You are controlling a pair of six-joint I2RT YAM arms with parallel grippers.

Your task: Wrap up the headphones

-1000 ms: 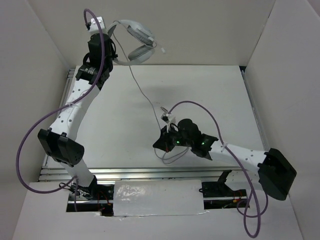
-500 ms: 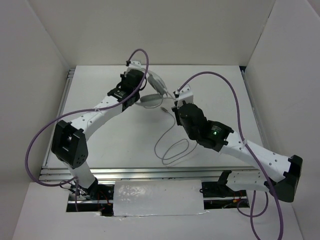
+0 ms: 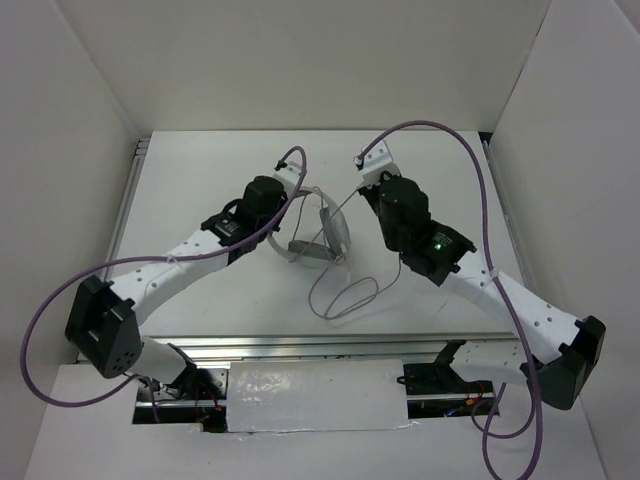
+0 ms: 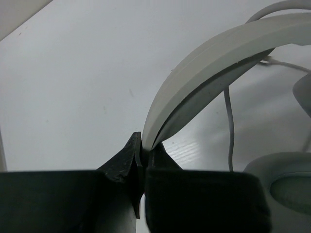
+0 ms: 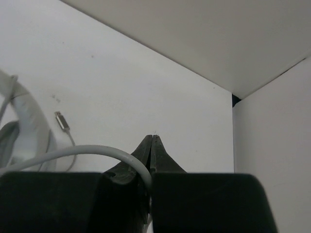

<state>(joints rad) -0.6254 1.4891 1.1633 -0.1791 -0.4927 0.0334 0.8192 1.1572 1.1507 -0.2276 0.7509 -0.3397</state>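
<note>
The left pincer (image 4: 142, 145) clamps the headphones (image 3: 333, 228) by the headband, over the middle of the surface (image 3: 200, 180); the right pincer (image 5: 152, 141) pinches the cable (image 5: 97, 149). Slack lies loose, so wrapping seems barely begun

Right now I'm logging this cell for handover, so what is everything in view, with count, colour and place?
headphones: one, light grey-white, mid-table
cable: one, thin grey, looping on the table toward the near edge
plug: one, silvery, on the table beside the headband
table: one, white
walls: three, white, around the table
purple cables: two, one along each arm
left gripper: one, black, shut on the headband
right gripper: one, black, shut on the cable
</note>
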